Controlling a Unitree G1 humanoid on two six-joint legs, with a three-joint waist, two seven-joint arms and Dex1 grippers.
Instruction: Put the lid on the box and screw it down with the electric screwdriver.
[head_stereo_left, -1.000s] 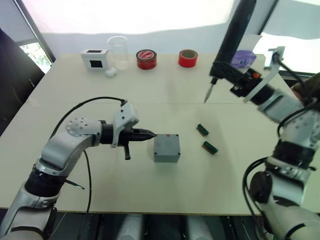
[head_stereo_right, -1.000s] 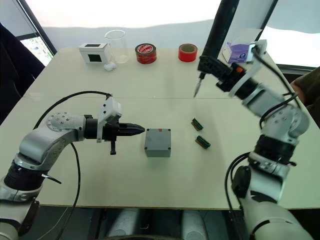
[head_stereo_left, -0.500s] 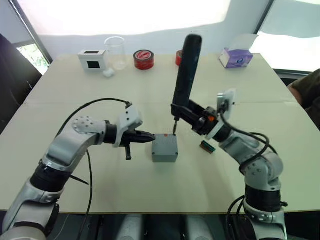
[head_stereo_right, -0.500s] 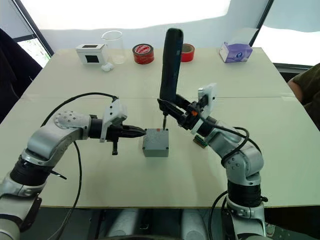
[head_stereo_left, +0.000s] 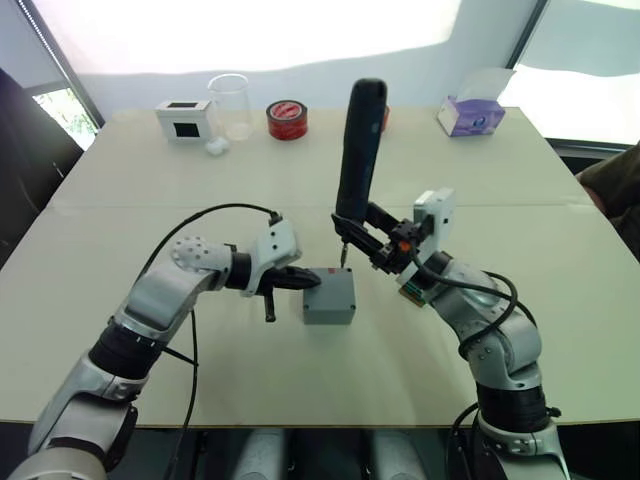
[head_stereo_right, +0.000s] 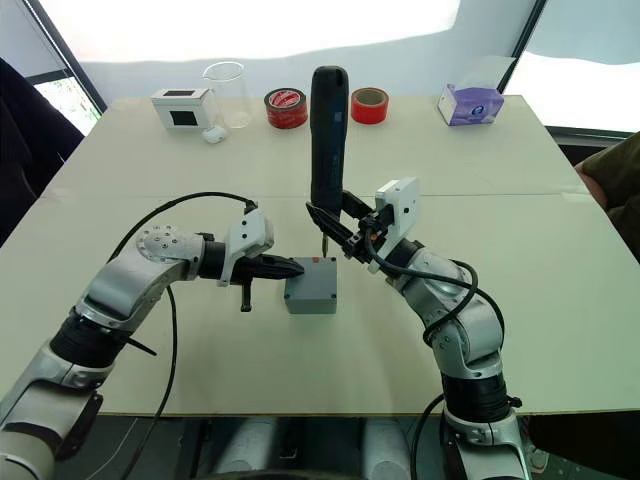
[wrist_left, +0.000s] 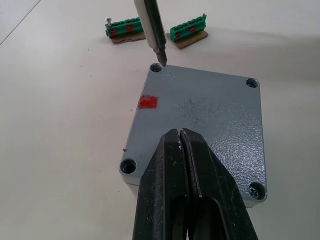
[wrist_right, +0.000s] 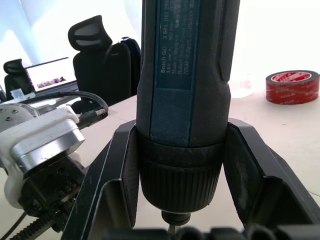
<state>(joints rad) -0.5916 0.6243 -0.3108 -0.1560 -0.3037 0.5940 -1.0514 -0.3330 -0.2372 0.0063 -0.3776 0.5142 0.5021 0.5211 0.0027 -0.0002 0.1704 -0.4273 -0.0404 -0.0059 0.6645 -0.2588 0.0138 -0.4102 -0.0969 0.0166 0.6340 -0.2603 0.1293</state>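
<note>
1. My left tool (wrist_left: 181, 145) was pinched fully closed with nothing between its fingers, and its tips rested on the top of the lid (wrist_left: 200, 117).
2. The lid sat squarely on the box (head_stereo_left: 329, 303), a small red mark on its top just ahead of my left tool.
3. My right tool (head_stereo_left: 362, 236) was clamped around the electric screwdriver (head_stereo_right: 325, 130), holding it upright just beyond the box from my left tool.
4. The screwdriver's bit pointed down at the lid's far corner screw hole, its tip at the hole's edge; I could not tell if it touched.
5. Two green pieces (wrist_left: 187, 34) lay on the worktop (head_stereo_left: 300, 390) just past that corner.
6. Well beyond both tools, a white box (head_stereo_right: 181, 106), a clear beaker (head_stereo_right: 229, 92), two tape rolls (head_stereo_right: 286, 107) and a purple tissue box (head_stereo_right: 472, 104) stood along the worktop's far side.
</note>
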